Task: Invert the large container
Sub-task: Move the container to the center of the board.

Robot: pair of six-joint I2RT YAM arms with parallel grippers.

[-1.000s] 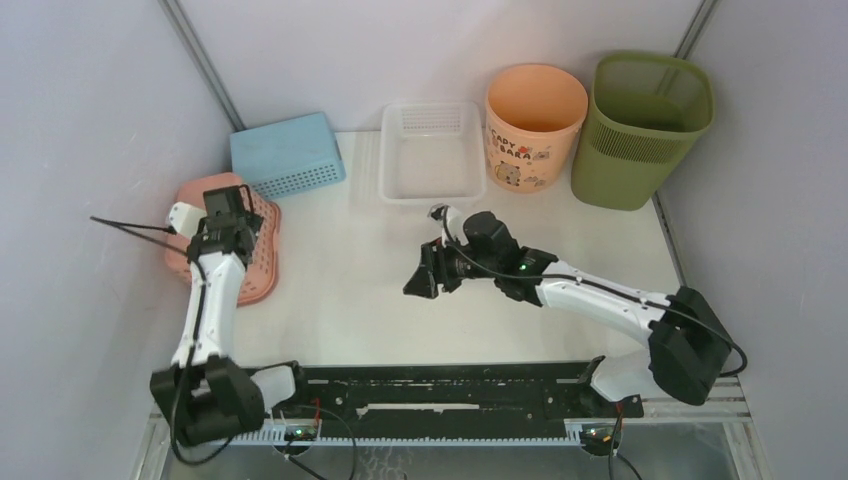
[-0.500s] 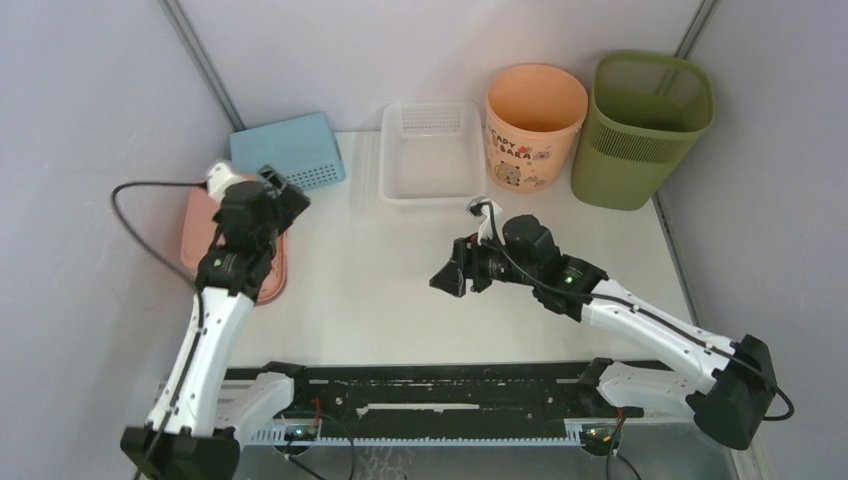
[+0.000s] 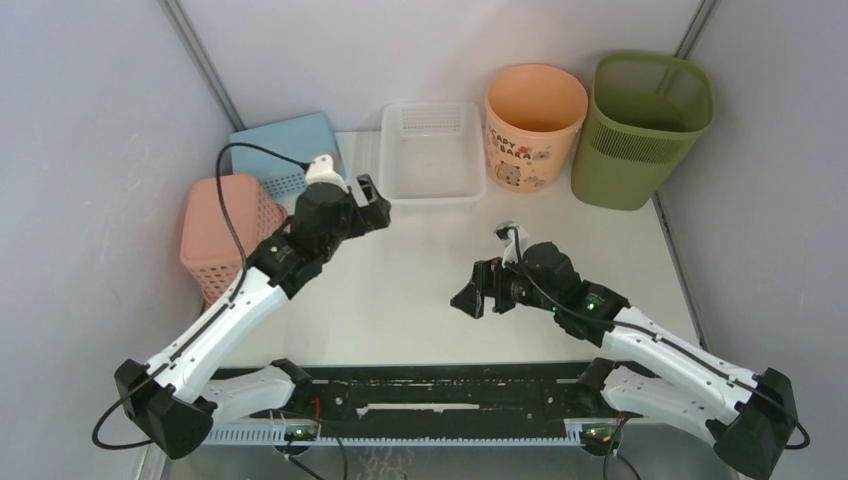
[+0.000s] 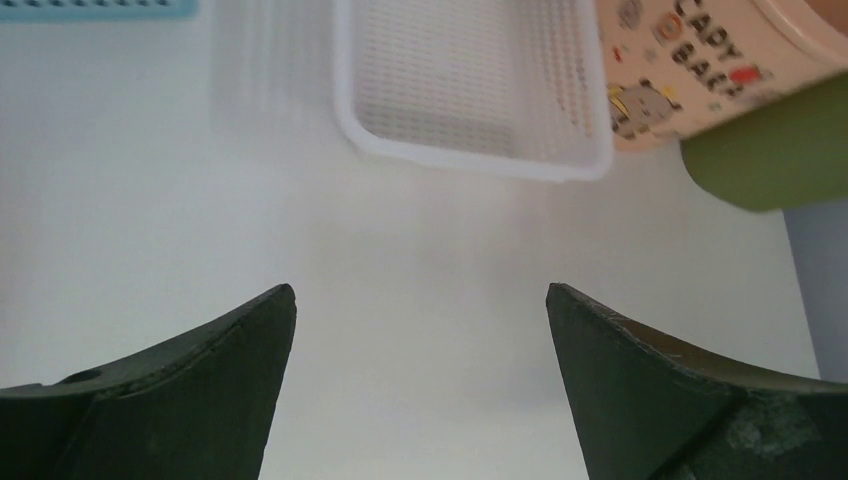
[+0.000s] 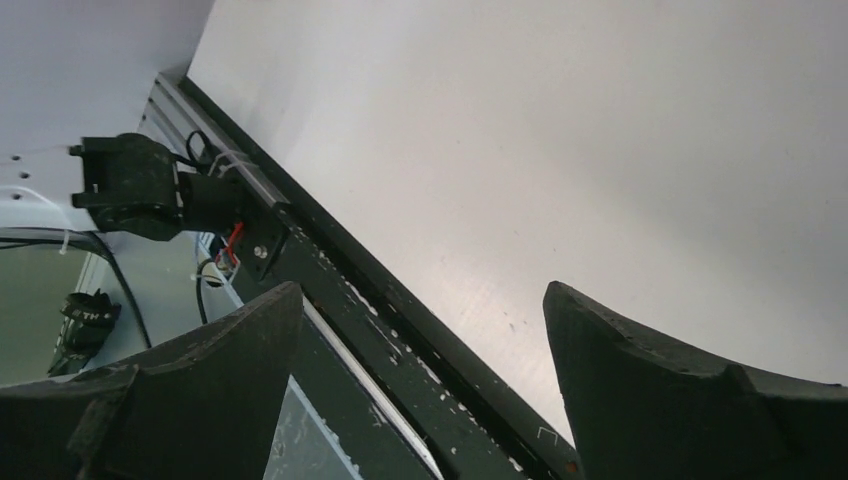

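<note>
On the peach bucket point(image 3: 535, 125) the lettering seems to read "CAPY BARA", though it is small. Just right of it, at the far right corner of the table point(image 3: 400, 290), the green bin point(image 3: 645, 130) stands upright, mouth up, with a mesh band above a solid base. Since a second ago the left claw point(image 3: 375, 203) has swung from the pink basket point(image 3: 222, 230) toward the clear tray point(image 3: 432, 150) and the right claw point(image 3: 474, 293) has drawn back; both gape open, empty.
</note>
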